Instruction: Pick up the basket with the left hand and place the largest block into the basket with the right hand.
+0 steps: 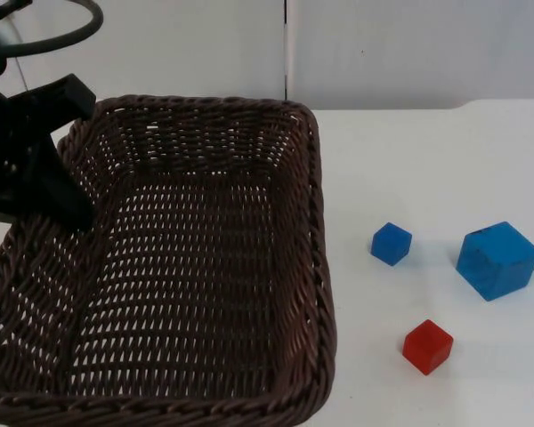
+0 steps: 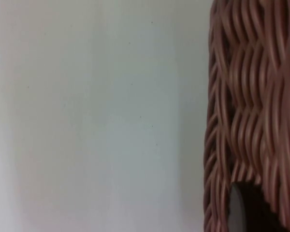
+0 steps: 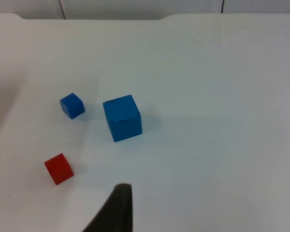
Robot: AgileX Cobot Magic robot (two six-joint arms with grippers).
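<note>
A dark brown wicker basket (image 1: 316,222) hangs tilted and close under the top camera. My left gripper (image 1: 71,200) is shut on its left wall. The left wrist view looks along that woven wall (image 2: 251,96) down to the white table. The largest block, a big blue cube (image 1: 497,260), rests on the table right of the basket. The right wrist view has this cube (image 3: 122,117) ahead of my right gripper's black fingertip (image 3: 117,210), well apart from it. The right arm hovers above the table.
A small blue cube (image 1: 391,243) and a small red cube (image 1: 427,346) lie between the basket and the big cube, seen again as blue (image 3: 72,105) and red (image 3: 58,168). The grey partition wall (image 1: 409,49) closes the table's far edge.
</note>
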